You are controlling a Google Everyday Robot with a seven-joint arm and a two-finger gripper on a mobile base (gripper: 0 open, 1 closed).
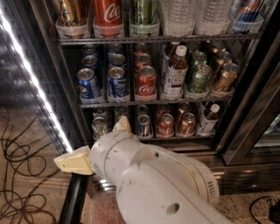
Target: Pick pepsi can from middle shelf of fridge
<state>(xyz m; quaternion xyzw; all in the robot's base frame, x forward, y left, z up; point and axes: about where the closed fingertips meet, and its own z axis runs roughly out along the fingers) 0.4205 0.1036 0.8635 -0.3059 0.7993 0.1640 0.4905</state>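
Note:
Two blue pepsi cans stand at the left front of the middle shelf [153, 103], one on the left [89, 83] and one beside it [117, 82], with more blue cans behind them. The fridge [65, 78] is open towards me, and its white LED strip [39, 96] runs down the left. My gripper [87, 151] is low at the left, level with the bottom shelf and outside the fridge front. It is well below the pepsi cans. My thick white arm [162, 183] fills the lower middle of the view.
A red Coca-Cola can [146, 82], a brown bottle [175, 72] and green and gold cans [200, 78] share the middle shelf. The top shelf holds a Coca-Cola can [107, 13] and water bottles. Cables [17, 175] lie on the floor at left. The dark door frame [258, 109] stands at right.

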